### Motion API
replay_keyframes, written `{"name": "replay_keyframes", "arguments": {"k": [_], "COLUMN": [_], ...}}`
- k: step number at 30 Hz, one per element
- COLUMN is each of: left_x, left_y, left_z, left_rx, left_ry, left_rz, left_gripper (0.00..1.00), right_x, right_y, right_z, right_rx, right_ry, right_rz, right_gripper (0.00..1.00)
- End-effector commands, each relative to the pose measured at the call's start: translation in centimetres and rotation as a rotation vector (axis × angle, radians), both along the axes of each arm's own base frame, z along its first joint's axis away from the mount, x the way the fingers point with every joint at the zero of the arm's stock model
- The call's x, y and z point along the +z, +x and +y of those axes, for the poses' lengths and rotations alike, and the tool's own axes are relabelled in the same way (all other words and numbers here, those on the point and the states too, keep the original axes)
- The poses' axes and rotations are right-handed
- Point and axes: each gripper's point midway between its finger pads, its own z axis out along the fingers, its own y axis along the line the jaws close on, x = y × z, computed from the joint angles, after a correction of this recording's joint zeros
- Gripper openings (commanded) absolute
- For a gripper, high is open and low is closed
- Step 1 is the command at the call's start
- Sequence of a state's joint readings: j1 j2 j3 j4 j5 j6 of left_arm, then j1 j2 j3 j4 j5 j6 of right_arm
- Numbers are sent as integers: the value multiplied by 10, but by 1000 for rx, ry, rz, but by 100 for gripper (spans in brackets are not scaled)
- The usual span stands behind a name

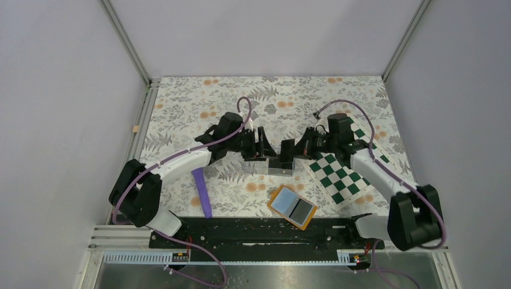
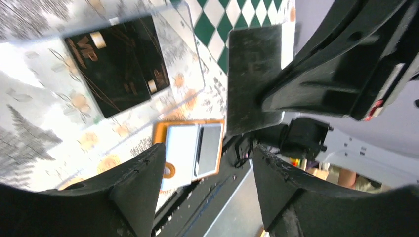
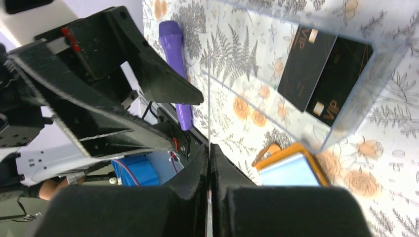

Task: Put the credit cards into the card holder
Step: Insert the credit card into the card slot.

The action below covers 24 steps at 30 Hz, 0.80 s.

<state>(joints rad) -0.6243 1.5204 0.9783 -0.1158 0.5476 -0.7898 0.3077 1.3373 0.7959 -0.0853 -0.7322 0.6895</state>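
Your two arms meet over the middle of the flower-patterned table (image 1: 181, 102), their fingers facing each other above a clear box (image 1: 274, 167).

Your right gripper (image 3: 209, 154) is pinched tight on a dark card (image 2: 254, 79). It holds the card upright in the air, so the right wrist camera sees only its thin edge. Your left gripper (image 2: 205, 192) stands wide apart with nothing in it, just beside that card and not touching it.

The other cards (image 3: 323, 74), two black ones that overlap, lie flat on the floor of the clear box.

The card holder (image 1: 292, 206) lies open and flat near the front edge of the table, between the two arm bases and a little nearer you than the box. Its orange border frames a light blue lining on one half and a greyer panel on the other. You cannot tell whether a card sits in it.

A purple stick (image 1: 202, 191) lies by your left arm. A green and white checkered cloth (image 1: 340, 176) lies under your right arm.
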Motion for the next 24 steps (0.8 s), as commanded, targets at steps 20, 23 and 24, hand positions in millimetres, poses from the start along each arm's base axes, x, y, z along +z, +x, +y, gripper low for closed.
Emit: {"name": "replay_keyframes", "arguments": {"k": [20,23,24], "left_x": [-110,-117,-119], "left_y": [-110,-115,-117], "left_z": [-17,-20,-21], "left_rx": [-41,-34,-30], "left_ry": [103,116,122], "left_rz": [298,323,330], "left_gripper": [64,62,60], "right_x": [-91,-101,-104], "right_y": [-132,-135,-135], "right_z": [-59,-64,-65], "right_rx": [-171,-172,-168], "right_ry": [-198,-238,-251], "right_rz": [365,390,394], "right_gripper": [0,0,0]}}
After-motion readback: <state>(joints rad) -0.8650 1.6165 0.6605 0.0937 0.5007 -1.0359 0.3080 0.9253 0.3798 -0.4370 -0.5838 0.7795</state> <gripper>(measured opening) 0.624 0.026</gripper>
